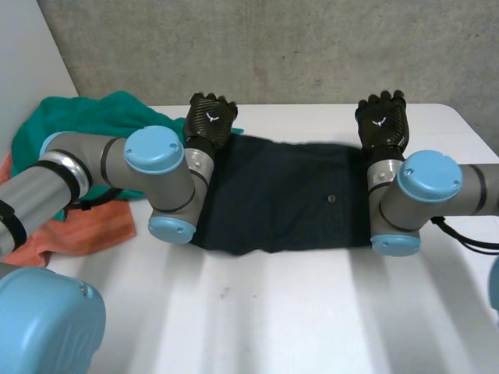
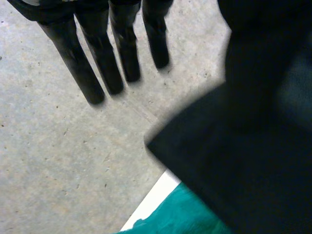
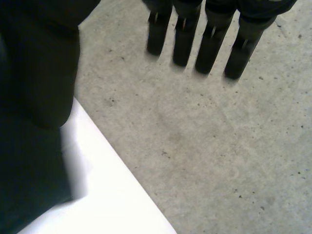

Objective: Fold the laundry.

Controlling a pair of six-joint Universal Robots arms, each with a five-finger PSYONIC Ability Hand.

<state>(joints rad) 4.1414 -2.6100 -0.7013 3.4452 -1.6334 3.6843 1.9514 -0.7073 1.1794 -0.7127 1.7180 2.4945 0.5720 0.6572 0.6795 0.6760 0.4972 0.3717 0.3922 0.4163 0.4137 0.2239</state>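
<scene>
A dark navy garment (image 1: 288, 195) is held stretched between my two hands above the white table (image 1: 312, 312), with a small button near its right side. My left hand (image 1: 210, 118) stands at the garment's far left corner, and its straight fingers (image 2: 97, 58) point at the wall while its thumb holds the corner. My right hand (image 1: 382, 121) stands at the far right corner with its fingers (image 3: 209, 34) also straight and its thumb holding the corner. The dark cloth (image 2: 243, 170) hangs beside the left palm. The same cloth (image 3: 24, 185) hangs beside the right palm.
A teal cloth (image 1: 93, 117) is heaped at the table's far left, and its edge (image 2: 180, 214) lies by the dark garment. An orange cloth (image 1: 86, 230) lies in front of it under my left arm. A concrete wall (image 1: 273, 47) stands behind the table.
</scene>
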